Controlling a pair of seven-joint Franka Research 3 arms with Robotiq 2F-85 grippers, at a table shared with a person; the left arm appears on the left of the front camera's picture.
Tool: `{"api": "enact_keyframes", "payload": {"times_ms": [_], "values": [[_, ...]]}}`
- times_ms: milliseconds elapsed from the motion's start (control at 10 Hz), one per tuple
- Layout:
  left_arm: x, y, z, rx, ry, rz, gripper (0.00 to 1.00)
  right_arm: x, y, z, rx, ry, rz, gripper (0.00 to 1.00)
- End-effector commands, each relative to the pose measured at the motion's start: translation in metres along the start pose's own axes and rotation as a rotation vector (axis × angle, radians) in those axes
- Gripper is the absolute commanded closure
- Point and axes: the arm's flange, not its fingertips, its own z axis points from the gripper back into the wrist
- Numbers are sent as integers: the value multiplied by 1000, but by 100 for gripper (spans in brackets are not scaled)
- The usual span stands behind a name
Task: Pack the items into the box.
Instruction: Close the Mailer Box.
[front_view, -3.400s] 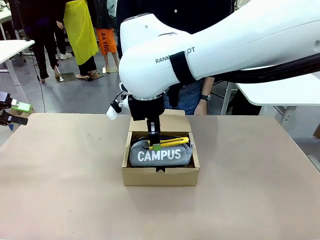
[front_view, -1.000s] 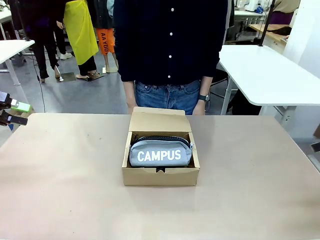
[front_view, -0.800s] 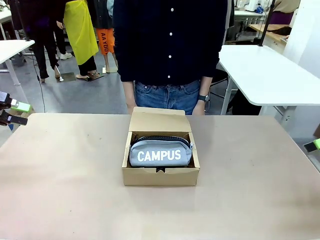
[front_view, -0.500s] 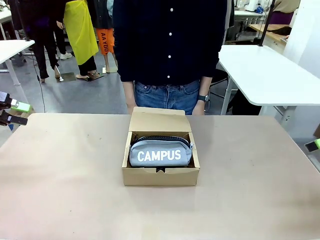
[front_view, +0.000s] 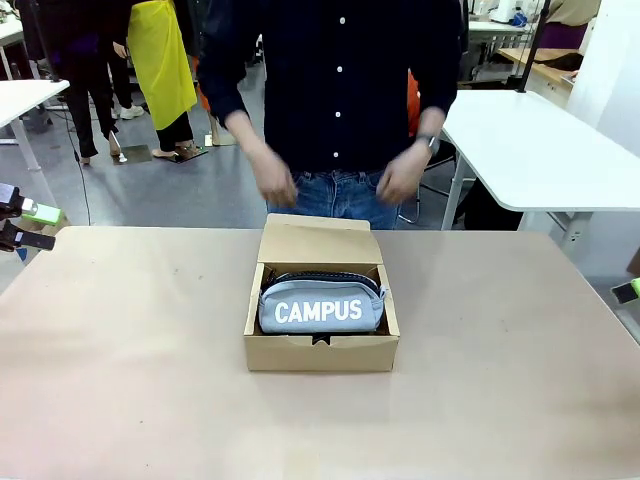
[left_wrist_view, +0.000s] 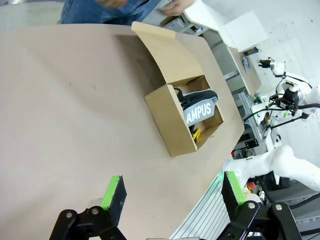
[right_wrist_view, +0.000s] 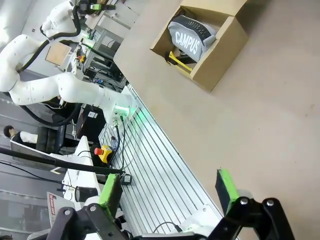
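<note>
Box at the middle of the table

The box (front_view: 320, 356) sits mid-table (front_view: 130, 350), its lid (front_view: 318, 241) raised at the far side. The pouch (front_view: 320, 308) lies inside, with the utility knife (right_wrist_view: 180, 61) between it and the near wall. A person (front_view: 340, 90) stands behind the far edge.

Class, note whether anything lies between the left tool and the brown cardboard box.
Nothing visible: only bare table separates the left tool from the shallow brown cardboard box. The person's hands hover beyond its flap.
</note>
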Motion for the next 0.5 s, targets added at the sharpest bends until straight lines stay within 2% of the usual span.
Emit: {"api": "enact_keyframes", "payload": {"times_ms": [0, 400], "values": [[-2, -1, 1, -2, 10, -7, 0, -2, 0, 5, 8, 2, 27, 0], [-2, -1, 1, -2, 10, -7, 0, -2, 0, 5, 8, 2, 27, 0]]}}
